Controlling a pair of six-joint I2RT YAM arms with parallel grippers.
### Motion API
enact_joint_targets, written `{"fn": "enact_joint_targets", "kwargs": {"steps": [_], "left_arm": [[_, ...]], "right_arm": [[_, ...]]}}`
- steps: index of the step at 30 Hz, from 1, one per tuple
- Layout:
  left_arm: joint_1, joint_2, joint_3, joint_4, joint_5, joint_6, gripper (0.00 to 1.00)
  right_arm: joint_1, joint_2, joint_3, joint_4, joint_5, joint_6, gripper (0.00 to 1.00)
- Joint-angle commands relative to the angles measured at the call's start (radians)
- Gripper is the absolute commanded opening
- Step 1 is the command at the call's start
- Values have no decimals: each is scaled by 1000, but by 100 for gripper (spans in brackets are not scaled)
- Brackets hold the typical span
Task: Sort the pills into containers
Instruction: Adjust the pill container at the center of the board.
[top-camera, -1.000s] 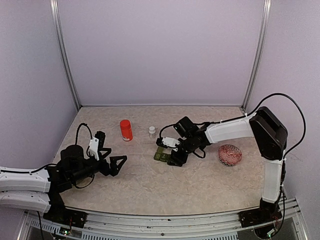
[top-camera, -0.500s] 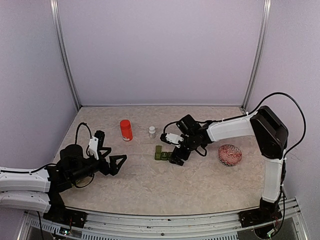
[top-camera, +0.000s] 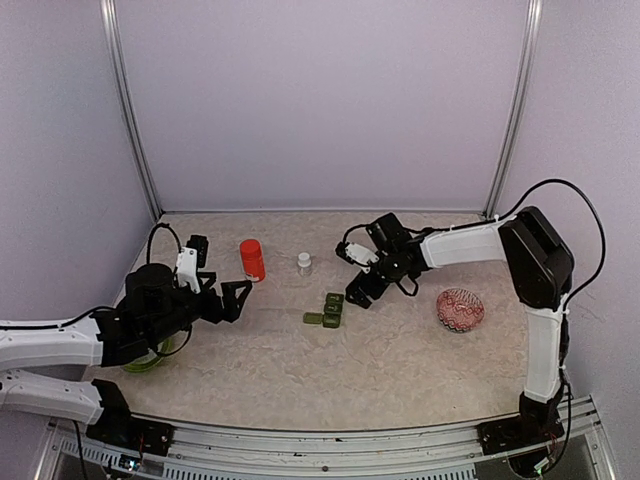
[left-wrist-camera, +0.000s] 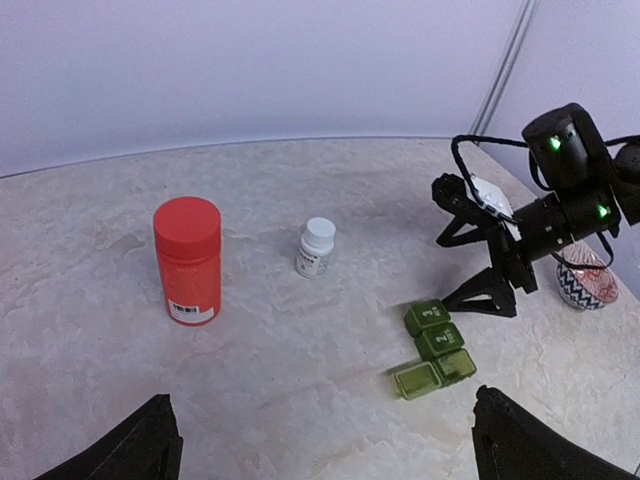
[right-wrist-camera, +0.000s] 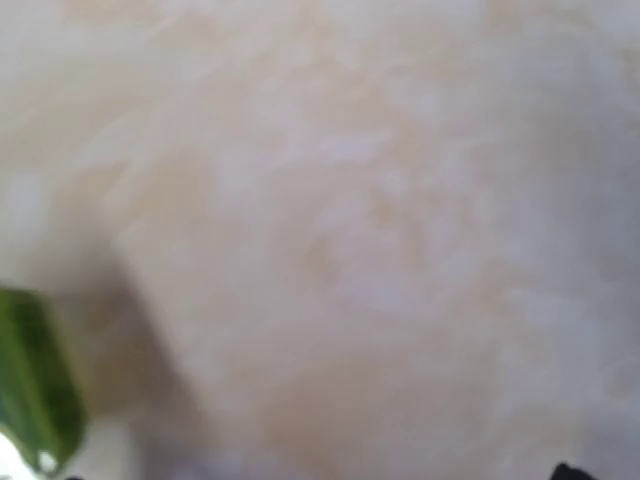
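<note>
**Inspector:** State of the right gripper (left-wrist-camera: 455, 265)?

**Examiner:** Jaws wide, holding nothing. In the left wrist view it hangs just up and right of the containers (left-wrist-camera: 437, 345), clear of them. Its own camera is blurred and shows only table (right-wrist-camera: 380, 250) and a green sliver at lower left.

**Inspector:** The left gripper (left-wrist-camera: 322, 410)?

**Examiner:** Also wide and empty. Its fingers sit at the bottom corners of that view, well apart from everything.

**Inspector:** The containers?

**Examiner:** A dark green strip of three, lower centre-right of the frame. Two lids are shut. The end one nearest the camera appears flipped open, with its lid lying flat to the left. I cannot tell the contents; no pill is visible.

**Inspector:** Other items?

**Examiner:** A capped red bottle (left-wrist-camera: 188, 258) at centre left, a small white bottle (left-wrist-camera: 317, 247) near it, and a patterned bowl (left-wrist-camera: 585, 285) at the right edge.

**Inspector:** Step in hand?

**Examiner:** In my judgement, opening compartments, with filling not begun. The next move calls for finding the pills, since none lie loose. After that, a fine pinch and a drop into the open cell.
</note>
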Motion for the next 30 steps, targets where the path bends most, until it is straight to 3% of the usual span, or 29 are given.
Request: {"fn": "enact_joint_targets", "kwargs": {"steps": [1, 6, 18, 23, 30], "left_arm": [[23, 58, 124, -91, -132, -10, 99], [62, 186, 234, -74, -172, -36, 99], [207, 600, 614, -158, -9, -9, 99], [232, 734, 739, -232, -5, 35, 99], [253, 769, 750, -230, 2, 45, 99]], "right_arm": [[-8, -14, 23, -6, 43, 69, 100], [-8, -181, -108, 27, 88, 166, 100], [96, -567, -429, 122, 104, 280, 100], [160, -556, -481, 141, 106, 284, 100], [264, -378, -370, 81, 219, 304, 100]]}}
